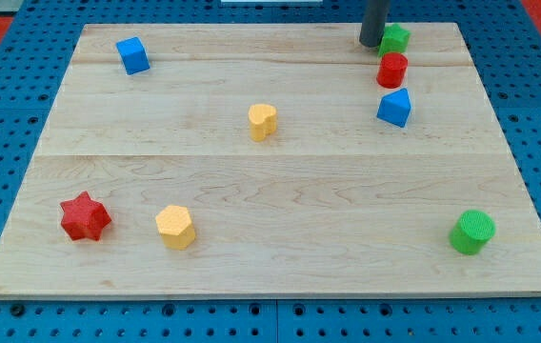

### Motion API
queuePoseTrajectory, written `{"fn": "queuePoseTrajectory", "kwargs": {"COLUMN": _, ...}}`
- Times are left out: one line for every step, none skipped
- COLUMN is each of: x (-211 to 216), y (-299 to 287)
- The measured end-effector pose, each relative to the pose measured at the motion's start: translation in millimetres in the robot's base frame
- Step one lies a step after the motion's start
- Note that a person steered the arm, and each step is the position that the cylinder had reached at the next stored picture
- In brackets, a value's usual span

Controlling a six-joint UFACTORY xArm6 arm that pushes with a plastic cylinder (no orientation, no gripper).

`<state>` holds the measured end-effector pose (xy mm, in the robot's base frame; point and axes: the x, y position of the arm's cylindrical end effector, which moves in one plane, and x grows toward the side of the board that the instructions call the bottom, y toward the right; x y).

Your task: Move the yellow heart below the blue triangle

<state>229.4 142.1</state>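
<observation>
The yellow heart (263, 121) lies near the middle of the wooden board (270, 191). The blue triangle (394, 107) lies to its right, near the view's top right. My tip (372, 44) is at the view's top, just left of a green block (394, 38), above the blue triangle and far up and right of the yellow heart. It touches neither the heart nor the triangle.
A red cylinder (391, 70) sits between the green block and the blue triangle. A blue cube (132, 54) is at the top left. A red star (85, 216) and a yellow hexagon (175, 227) lie at the bottom left. A green cylinder (471, 232) is at the bottom right.
</observation>
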Motion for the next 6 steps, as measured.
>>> {"fn": "queuePoseTrajectory", "kwargs": {"x": 22.6, "y": -48.5}}
{"fn": "queuePoseTrajectory", "kwargs": {"x": 51.3, "y": -91.4}}
{"fn": "queuePoseTrajectory", "kwargs": {"x": 112.9, "y": -144.9}}
{"fn": "queuePoseTrajectory", "kwargs": {"x": 121.3, "y": -151.2}}
{"fn": "queuePoseTrajectory", "kwargs": {"x": 149.8, "y": -157.6}}
{"fn": "queuePoseTrajectory", "kwargs": {"x": 180.2, "y": -155.6}}
